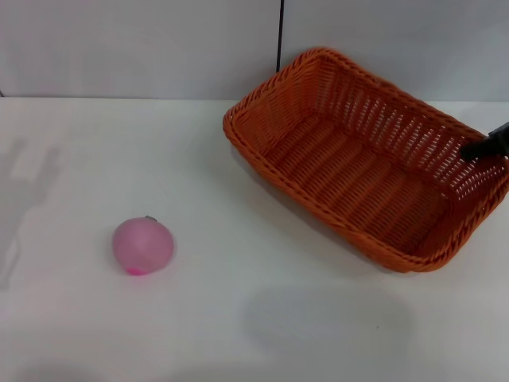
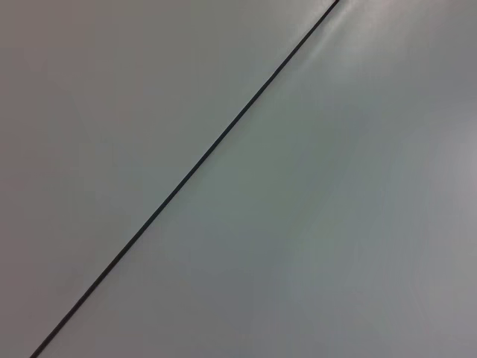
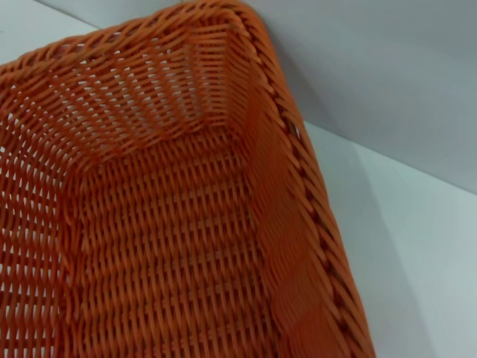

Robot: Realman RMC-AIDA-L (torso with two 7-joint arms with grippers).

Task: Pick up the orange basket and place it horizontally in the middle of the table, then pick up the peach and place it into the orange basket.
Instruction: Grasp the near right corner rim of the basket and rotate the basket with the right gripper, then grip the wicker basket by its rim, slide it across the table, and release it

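Reaching over the orange basket (image 1: 362, 159)'s far-right rim, the right claw (image 1: 487, 146) shows no readable opening.

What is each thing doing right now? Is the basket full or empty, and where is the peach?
orange basket: upright, empty, lying at a slant on the table's far right side.
peach: resting alone on the table, near left, outside the basket.
right gripper: at the basket's right rim.
left gripper: not in view.
table: white, carrying the basket and the peach.
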